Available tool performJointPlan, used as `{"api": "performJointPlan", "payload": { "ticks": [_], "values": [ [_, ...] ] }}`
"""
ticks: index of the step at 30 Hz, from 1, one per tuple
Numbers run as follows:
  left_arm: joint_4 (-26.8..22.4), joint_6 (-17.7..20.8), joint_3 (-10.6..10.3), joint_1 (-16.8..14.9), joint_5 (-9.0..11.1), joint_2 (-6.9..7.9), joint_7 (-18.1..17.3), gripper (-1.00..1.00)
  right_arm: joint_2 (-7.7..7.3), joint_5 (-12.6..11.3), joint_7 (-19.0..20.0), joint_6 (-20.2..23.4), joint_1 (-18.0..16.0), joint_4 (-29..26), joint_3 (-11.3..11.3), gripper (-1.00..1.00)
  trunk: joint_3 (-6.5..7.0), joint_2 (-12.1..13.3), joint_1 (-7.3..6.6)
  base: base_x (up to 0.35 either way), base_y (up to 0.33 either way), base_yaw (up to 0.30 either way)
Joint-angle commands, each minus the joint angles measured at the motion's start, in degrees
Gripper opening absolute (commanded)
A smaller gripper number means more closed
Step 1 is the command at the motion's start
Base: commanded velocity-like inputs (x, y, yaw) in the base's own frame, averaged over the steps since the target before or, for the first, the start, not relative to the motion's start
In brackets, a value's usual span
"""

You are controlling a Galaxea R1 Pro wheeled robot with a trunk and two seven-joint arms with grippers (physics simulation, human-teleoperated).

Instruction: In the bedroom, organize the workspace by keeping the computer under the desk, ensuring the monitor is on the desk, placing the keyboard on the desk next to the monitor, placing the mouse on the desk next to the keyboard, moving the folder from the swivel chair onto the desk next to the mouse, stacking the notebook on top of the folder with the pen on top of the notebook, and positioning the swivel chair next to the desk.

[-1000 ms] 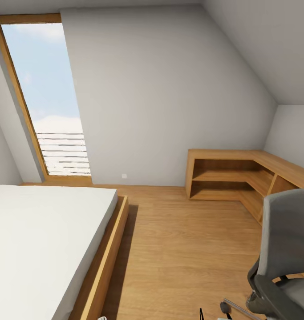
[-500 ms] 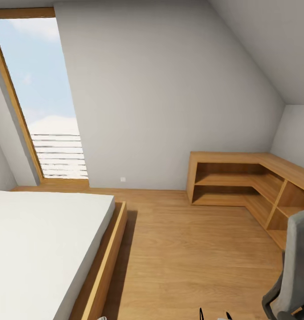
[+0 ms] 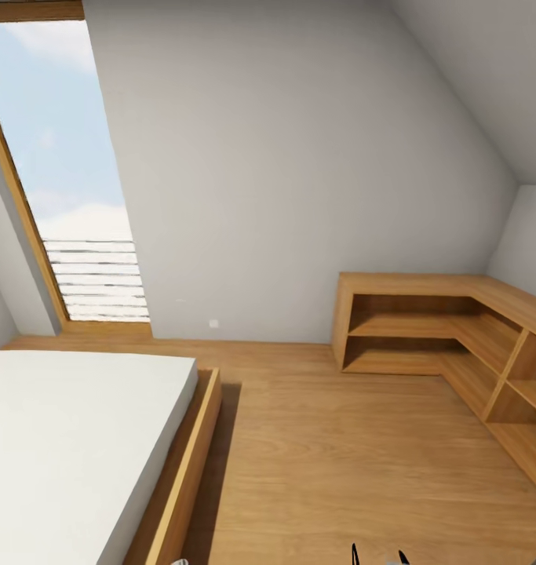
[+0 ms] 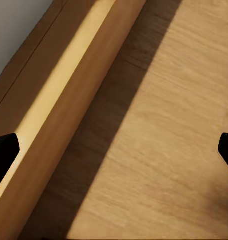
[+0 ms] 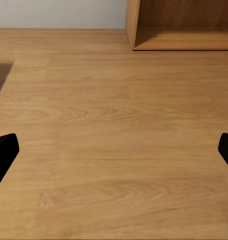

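Bedroom inspected: low corner shelf (image 3: 448, 329) stood against the wall, well apart from the bed (image 3: 71, 439). Left gripper (image 4: 114, 150) and right gripper (image 5: 114, 150) fingers were spread wide over wood floor (image 3: 338, 455), holding nothing.

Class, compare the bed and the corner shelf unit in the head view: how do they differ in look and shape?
The bed is topped with a flat white mattress; the corner shelf unit is all bare wood. The bed is one low slab with a wooden side rail; the shelf unit bends in an L along two walls and has open compartments. Both have light wood frames and stand on the wooden floor.
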Motion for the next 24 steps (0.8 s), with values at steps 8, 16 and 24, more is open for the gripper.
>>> {"api": "performJointPlan", "payload": {
  "ticks": [8,16,24],
  "values": [
    [-0.08,-0.09,-0.49,-0.04,0.27,0.02,0.4,1.0,0.0,-0.49,-0.2,-0.16,-0.04,0.07,0.5,1.0,-0.06,-0.03,0.03,0.332,-0.017,0.0],
    [-0.08,-0.01,-0.49,-0.04,0.27,0.02,0.4,1.0,0.0,-0.49,-0.2,-0.16,-0.07,0.07,0.5,1.0,-0.06,-0.03,0.03,0.309,-0.166,0.0],
    [-0.08,0.0,-0.49,-0.04,0.27,0.02,0.4,1.0,0.0,-0.45,-0.2,-0.16,-0.03,0.08,0.5,1.0,-0.06,-0.03,0.03,0.299,-0.187,0.0]
  ]
}}
